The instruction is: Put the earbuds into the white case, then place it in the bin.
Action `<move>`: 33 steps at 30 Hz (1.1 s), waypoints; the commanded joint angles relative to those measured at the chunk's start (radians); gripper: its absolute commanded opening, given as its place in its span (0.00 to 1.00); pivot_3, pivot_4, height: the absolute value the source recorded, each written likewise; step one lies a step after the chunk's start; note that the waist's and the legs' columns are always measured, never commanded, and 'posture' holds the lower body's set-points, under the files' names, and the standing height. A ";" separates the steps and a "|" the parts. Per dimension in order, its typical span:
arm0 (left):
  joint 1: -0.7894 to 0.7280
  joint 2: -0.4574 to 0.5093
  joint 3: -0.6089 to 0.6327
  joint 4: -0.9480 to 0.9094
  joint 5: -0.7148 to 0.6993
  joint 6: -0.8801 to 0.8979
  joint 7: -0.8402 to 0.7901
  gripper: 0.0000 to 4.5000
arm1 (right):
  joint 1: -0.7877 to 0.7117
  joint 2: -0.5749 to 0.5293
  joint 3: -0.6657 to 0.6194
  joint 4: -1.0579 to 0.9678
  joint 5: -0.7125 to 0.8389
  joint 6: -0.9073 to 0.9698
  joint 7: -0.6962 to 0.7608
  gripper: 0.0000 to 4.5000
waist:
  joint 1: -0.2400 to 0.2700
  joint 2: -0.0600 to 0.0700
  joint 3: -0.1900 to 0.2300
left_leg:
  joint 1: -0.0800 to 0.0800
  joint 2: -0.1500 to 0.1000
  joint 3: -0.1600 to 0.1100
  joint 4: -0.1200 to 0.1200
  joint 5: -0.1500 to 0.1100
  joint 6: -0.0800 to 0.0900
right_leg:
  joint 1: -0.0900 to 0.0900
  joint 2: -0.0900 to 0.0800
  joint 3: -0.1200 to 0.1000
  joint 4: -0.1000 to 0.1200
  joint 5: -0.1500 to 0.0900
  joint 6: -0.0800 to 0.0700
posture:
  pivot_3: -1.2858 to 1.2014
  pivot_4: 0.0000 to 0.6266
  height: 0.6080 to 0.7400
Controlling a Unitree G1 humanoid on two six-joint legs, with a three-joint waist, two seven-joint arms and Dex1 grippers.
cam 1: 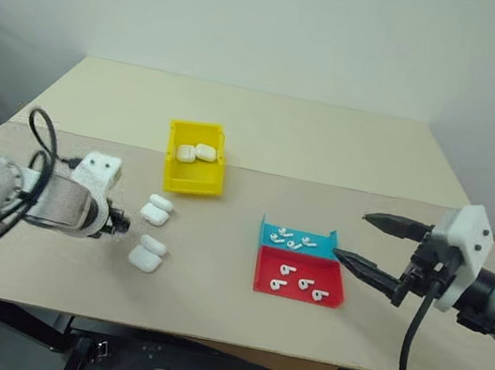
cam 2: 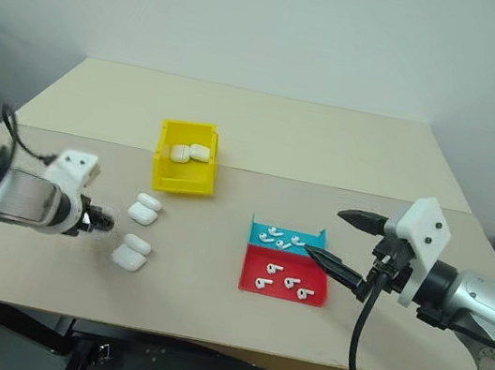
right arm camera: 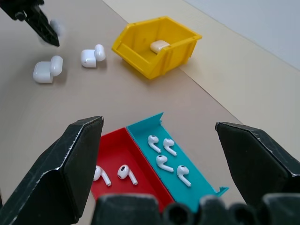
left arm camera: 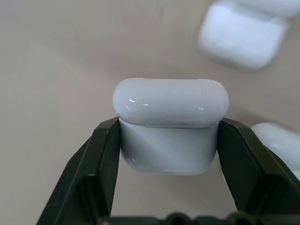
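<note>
1. Judging from how things lie, the first step is in hand: a white case is gripped between the two black fingers of the left gripper, which are closed against its sides; its lid is seen to be open
2. The held case is placed near the left edge of the desk, just beside two other cases that lie open on the surface toward the front-left part
3. The earbuds are found loose in two shallow trays toward the front-right part of the desk: several in the teal tray and several in the red tray touching it on the side nearer the front edge
4. The right gripper is held just beside those trays, on the side of the right edge, with its jaws wide apart and nothing between them
5. The bin is set near the middle of the desk, left of centre, and two closed cases are already seen inside it
6. For the next move, it is judged that the held case must be presented, while one earbud is pinched by the right gripper; a fine, well-centred grip is called for, since the earbuds are tiny and glossy
</note>
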 commanded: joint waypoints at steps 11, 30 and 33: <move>0.272 0.433 -0.019 -0.174 0.851 -0.370 -1.459 0.62 | -0.026 0.035 0.002 -0.035 -0.001 -0.024 -0.038 1.00 | -0.005 0.001 -0.001 | 0.002 0.000 0.002 -0.004 0.000 -0.001 | -0.002 0.000 0.001 -0.001 -0.001 -0.002 | 0.52 0.24 1.00; 0.032 0.145 -0.418 0.277 1.817 -1.021 -2.167 0.62 | -0.038 0.022 -0.011 -0.068 0.065 0.035 -0.077 1.00 | -0.006 0.001 -0.001 | -0.002 0.002 0.001 0.000 -0.001 0.003 | -0.002 0.001 0.000 0.000 -0.002 -0.001 | 0.52 0.24 1.00; 0.011 0.115 -0.432 0.323 1.894 -1.048 -2.186 0.62 | -0.049 0.015 -0.012 -0.067 0.079 0.046 -0.085 1.00 | -0.005 0.001 -0.001 | -0.002 0.002 0.001 0.001 -0.002 0.004 | -0.002 0.001 0.000 0.000 -0.002 -0.001 | 0.52 0.24 1.00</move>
